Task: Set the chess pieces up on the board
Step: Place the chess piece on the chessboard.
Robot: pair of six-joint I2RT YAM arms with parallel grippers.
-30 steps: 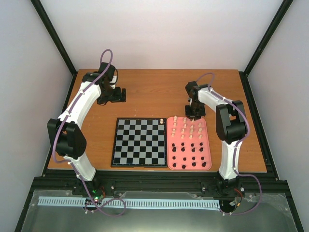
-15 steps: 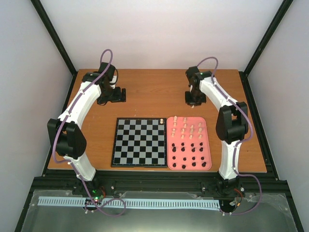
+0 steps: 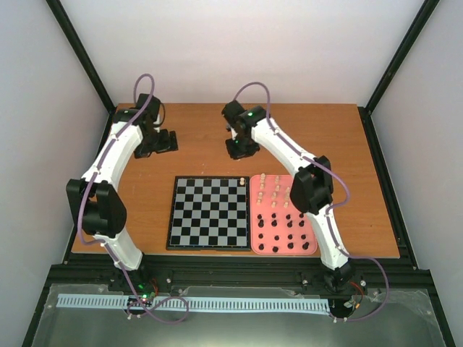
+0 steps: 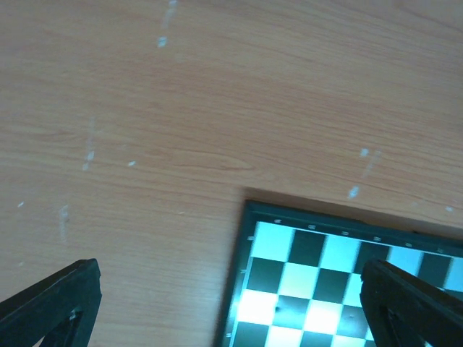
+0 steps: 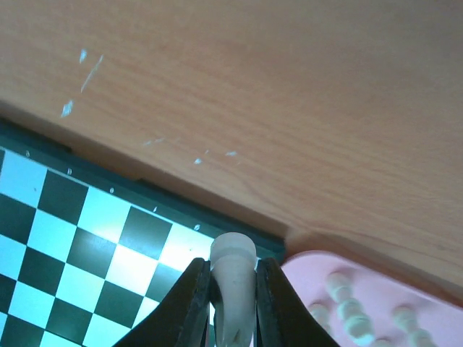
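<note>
Cream chess piece is pinched upright in the right end effector, which is clenched on it. It hangs over the bare wood surface just past the top edge of the board, upper centre of the overhead view.

Step in hand, my read: carry leg of a tray-to-board transfer. A placed piece stands at the board's upper right corner. The others sit in the pink tray just right of the board, with cream ones in its upper half and black ones in its lower half.

Left end effector is released, spread wide, holding nothing, upper left over the surface.

Next move calls for bringing the held piece down over a top-row square beside the placed piece, keeping it upright and centred, and letting go only on contact. Risk: clipping the neighbour.
</note>
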